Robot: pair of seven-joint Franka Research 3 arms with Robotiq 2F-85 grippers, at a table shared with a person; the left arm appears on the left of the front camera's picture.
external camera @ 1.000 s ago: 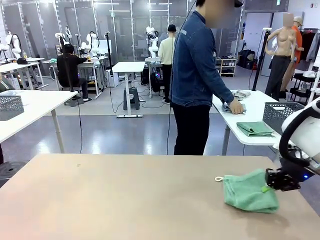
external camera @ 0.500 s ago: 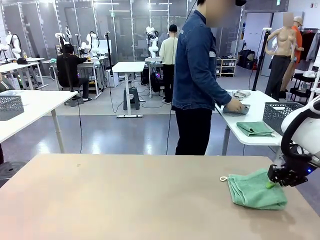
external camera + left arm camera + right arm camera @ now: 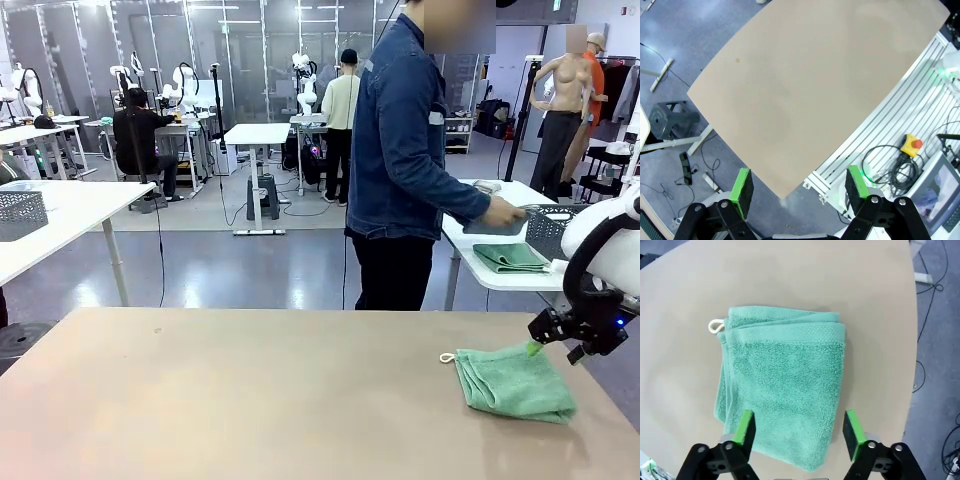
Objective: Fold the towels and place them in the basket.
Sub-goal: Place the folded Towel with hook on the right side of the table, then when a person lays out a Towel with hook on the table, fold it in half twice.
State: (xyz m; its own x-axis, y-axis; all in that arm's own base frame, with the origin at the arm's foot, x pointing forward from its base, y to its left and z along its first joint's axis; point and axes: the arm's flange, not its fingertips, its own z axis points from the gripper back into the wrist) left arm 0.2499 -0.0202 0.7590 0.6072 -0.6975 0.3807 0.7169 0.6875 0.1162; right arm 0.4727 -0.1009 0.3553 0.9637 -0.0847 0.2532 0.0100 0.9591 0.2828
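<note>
I see left gripper spread wide, empty, hanging over near edge of table. Mint green towel lies folded at table's right end, white loop at its left corner. Right gripper parted wide just above towel's far right edge, holding nothing; can't tell if pads graze cloth.

Beyond the far edge of the beige desk, a person in a denim jacket faces a white side table. Off another edge lie a red-and-yellow button and coiled black cable.
</note>
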